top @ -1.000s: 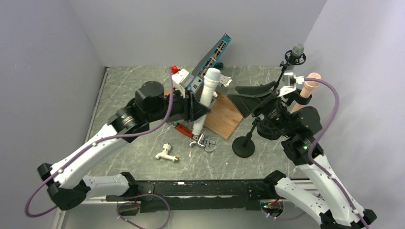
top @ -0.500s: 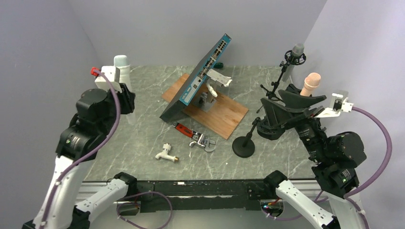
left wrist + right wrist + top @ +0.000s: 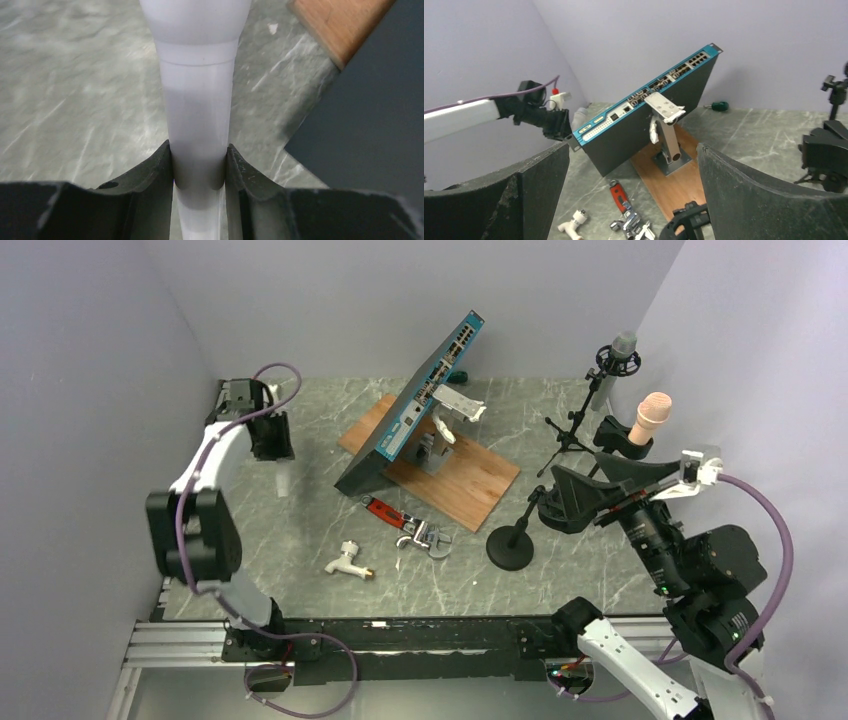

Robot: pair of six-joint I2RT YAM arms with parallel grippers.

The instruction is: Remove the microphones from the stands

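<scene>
The white microphone (image 3: 200,100) is clamped by its handle in my left gripper (image 3: 200,170), head pointing away over the marble table. In the top view the left gripper (image 3: 270,445) is at the far left back, with the microphone (image 3: 284,478) hanging below it. The black stand (image 3: 510,548), a round base with a slanted pole, is empty at centre right. Its clip (image 3: 684,222) shows low between my right fingers. My right gripper (image 3: 595,495) is open and empty, just right of the stand's pole. It also shows in the right wrist view (image 3: 634,200).
A blue network switch (image 3: 430,390) leans on a metal bracket on a wooden board (image 3: 470,485). A red-handled wrench (image 3: 405,525) and a white tap (image 3: 348,560) lie in front. A grey microphone on a tripod (image 3: 620,350) and a pink microphone (image 3: 652,415) stand at the back right.
My left arm has swung from the table's centre to the far left back, carrying the white microphone. My right gripper has drawn back to the right of the stand and stays open.
</scene>
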